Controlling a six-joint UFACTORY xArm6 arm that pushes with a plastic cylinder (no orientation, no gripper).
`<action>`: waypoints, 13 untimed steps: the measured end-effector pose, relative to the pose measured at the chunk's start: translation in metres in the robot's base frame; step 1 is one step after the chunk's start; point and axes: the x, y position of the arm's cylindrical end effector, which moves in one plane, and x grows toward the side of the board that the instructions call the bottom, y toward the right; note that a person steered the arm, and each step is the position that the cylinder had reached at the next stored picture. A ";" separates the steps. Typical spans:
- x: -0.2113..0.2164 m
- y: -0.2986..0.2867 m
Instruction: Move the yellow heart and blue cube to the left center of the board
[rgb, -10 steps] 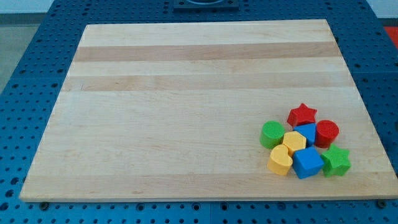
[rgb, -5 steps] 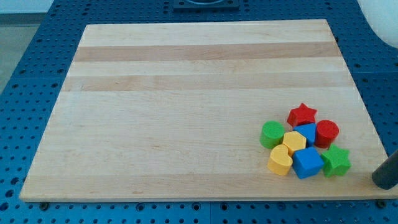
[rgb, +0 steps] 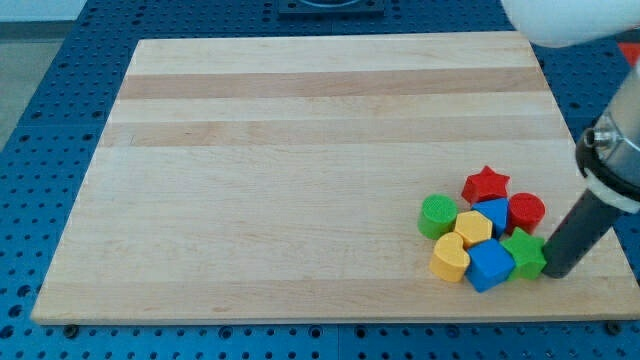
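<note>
You are looking at a wooden board (rgb: 300, 170) lying on a blue pegboard table (rgb: 40, 120). All the blocks sit in one tight cluster near the board's bottom-right corner in this view.

The yellow heart (rgb: 450, 258) is at the cluster's lower left, touching the blue cube (rgb: 491, 265) on its right. Both are far from the board's left center. Above them lie a yellow hexagon block (rgb: 473, 228) and a second blue block (rgb: 493, 213), triangular in shape. A green cylinder (rgb: 437, 216) sits at the view's left of the cluster, a red star (rgb: 486, 185) at its top, and a red cylinder (rgb: 526, 212) on the right.

The green star (rgb: 524, 253) is pressed against the blue cube's right side. My tip (rgb: 555, 274) rests on the board right against the green star's right edge.

There is no hand on this arm, only the dark rod (rgb: 580, 230). Its upper part and the pale arm body (rgb: 560, 20) are cut off by the view's right and top edges.
</note>
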 end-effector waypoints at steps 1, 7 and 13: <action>0.000 -0.012; 0.037 -0.059; -0.076 -0.306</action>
